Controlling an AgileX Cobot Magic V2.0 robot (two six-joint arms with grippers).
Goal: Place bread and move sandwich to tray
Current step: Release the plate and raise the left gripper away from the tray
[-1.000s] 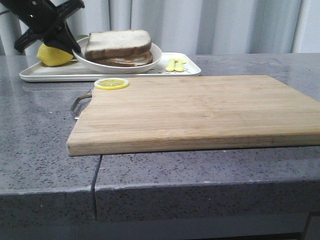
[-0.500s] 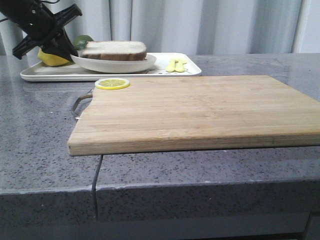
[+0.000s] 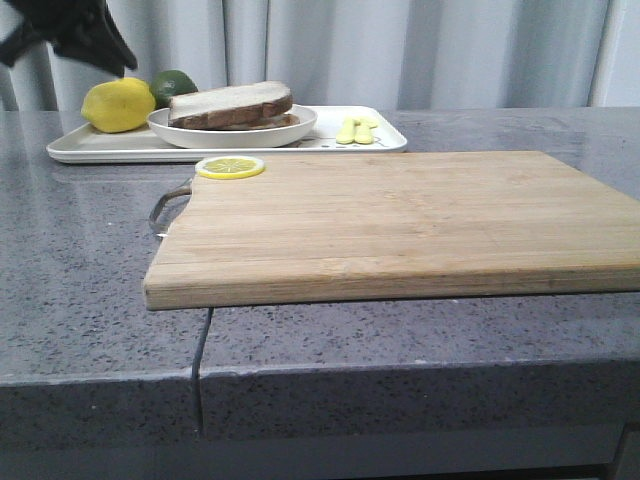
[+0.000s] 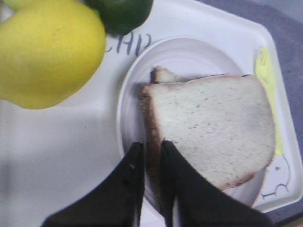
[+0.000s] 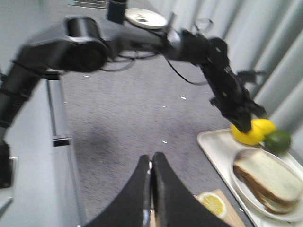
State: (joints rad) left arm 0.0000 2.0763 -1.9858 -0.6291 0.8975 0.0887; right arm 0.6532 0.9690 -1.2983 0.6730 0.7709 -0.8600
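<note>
The sandwich (image 3: 232, 105), its pale top bread slice (image 4: 213, 127) covering the egg, lies on the round white plate (image 3: 290, 128). The plate stands on the white tray (image 3: 100, 150) at the back left. The tray's bear drawing (image 4: 279, 177) shows in the left wrist view. My left gripper (image 3: 115, 55) hangs above the tray's left end, clear of the plate. Its fingers (image 4: 135, 161) stand a narrow gap apart with nothing between them. My right gripper (image 5: 151, 163) is shut and empty over the grey counter, out of the front view. The sandwich also shows in the right wrist view (image 5: 265, 179).
A lemon (image 3: 118, 105), a lime (image 3: 172, 85) and a yellow utensil (image 3: 355, 130) share the tray. A large wooden cutting board (image 3: 400, 220) fills the middle of the counter, with a lemon slice (image 3: 230, 167) on its far left corner and a metal handle on its left end.
The plate with the sandwich came down onto the tray. My left gripper let go of the plate's rim and rose up and to the left.
</note>
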